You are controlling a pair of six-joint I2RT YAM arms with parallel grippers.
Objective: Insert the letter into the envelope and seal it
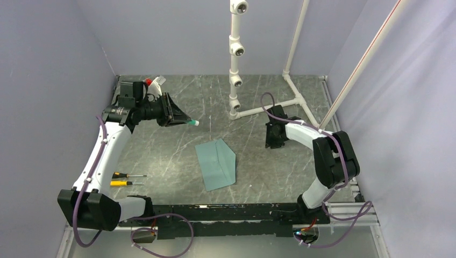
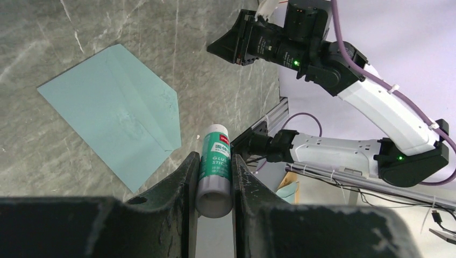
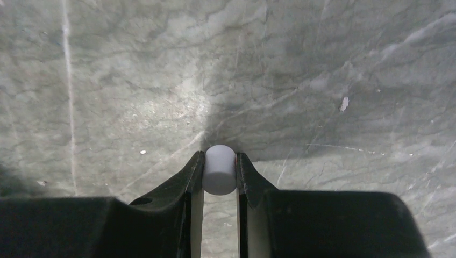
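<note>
The teal envelope (image 1: 216,164) lies flat on the marble table (image 1: 161,156) between the arms. In the left wrist view the envelope (image 2: 113,113) shows a crease and a pointed end; I cannot tell whether the flap is stuck down. The letter is out of view. My left gripper (image 1: 185,121) hovers above the table's far left, shut on a green glue stick (image 2: 215,161) whose uncapped tip (image 1: 193,123) points toward the envelope. My right gripper (image 3: 220,156) points down over the table at the right, shut on the glue stick's white cap (image 3: 219,171).
Two screwdrivers (image 1: 128,179) lie near the left arm's base. A white pipe frame (image 1: 235,64) with cameras stands at the back centre, its foot (image 1: 269,107) reaching toward the right arm. A red and white object (image 1: 153,83) sits at the back left.
</note>
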